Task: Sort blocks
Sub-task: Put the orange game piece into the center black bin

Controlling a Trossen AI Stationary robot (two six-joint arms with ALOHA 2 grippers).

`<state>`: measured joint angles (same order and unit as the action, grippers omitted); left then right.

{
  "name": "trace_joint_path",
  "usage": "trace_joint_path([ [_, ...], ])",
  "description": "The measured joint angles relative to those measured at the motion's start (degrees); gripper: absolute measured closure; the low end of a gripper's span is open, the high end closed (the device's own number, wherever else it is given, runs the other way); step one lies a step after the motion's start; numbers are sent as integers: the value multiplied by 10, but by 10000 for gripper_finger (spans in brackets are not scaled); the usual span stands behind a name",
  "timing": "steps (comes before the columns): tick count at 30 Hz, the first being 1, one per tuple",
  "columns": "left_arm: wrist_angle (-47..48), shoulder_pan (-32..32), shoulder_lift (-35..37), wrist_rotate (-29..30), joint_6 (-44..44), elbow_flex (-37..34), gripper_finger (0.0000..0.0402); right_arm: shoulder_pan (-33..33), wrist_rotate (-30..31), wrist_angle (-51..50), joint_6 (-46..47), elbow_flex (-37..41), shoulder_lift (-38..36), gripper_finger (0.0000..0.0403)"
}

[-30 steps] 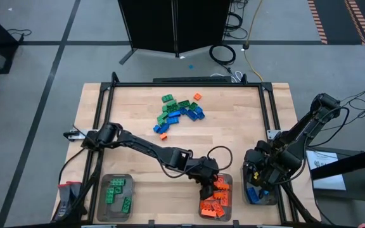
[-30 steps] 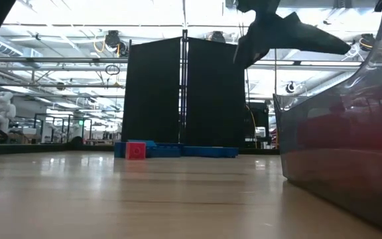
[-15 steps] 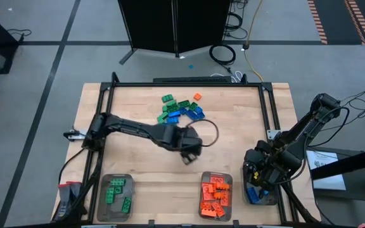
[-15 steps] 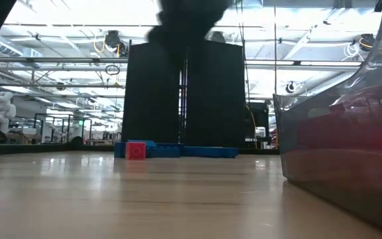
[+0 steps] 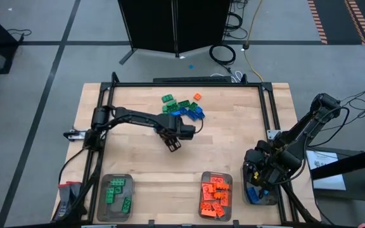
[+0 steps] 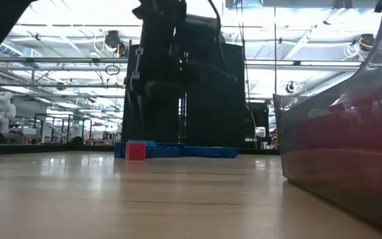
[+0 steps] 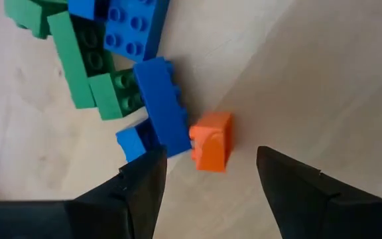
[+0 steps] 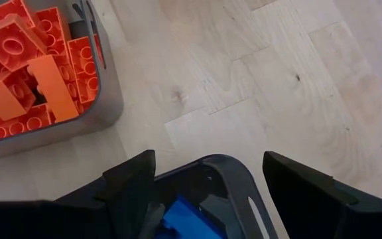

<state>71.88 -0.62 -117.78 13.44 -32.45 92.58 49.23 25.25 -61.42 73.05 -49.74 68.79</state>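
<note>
Loose blocks [image 5: 182, 107] in green, blue and orange lie in a pile on the far middle of the table. My left gripper [image 5: 172, 142] hangs open at the pile's near edge, pointing down. In the left wrist view its fingers [image 7: 144, 189] stand on either side of a small orange block [image 7: 212, 141], above it and not touching. That block lies against a blue block [image 7: 164, 106]. My right gripper [image 8: 211, 176] waits open and empty over the blue tray [image 5: 258, 195] at the near right.
A clear tray with green blocks [image 5: 116, 196] stands at the near left. A tray with orange blocks [image 5: 216, 195] stands at the near middle and fills the low view's right side [image 6: 343, 146]. A black frame [image 5: 106, 95] borders the table. Bare wood lies between the pile and the trays.
My left gripper has left the orange tray and swung across the table toward the far edge and somewhat left, ending at the pile's near edge. Along the way it turned, and it still points down. No block has moved.
</note>
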Motion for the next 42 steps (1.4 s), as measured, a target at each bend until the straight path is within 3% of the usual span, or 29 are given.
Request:
trace_joint_path([
  [10, -15, -2, 1, -42, 18, -64, 165, 0, -1, -1, 3, 0, 0, 129],
  [18, -125, 17, 1, -53, 34, -107, 174, 0, 2, -14, 3, 0, 0, 129],
  [26, -149, 9, 1, -52, 35, -114, 254, 0, 3, -18, 3, 0, 0, 129],
  [34, -165, 1, 3, -60, 28, -114, 384, 0, 3, -18, 12, 0, 0, 129],
  [42, -139, 15, 64, -70, -6, -97, 399, 0, 6, -18, 11, 0, 0, 129],
])
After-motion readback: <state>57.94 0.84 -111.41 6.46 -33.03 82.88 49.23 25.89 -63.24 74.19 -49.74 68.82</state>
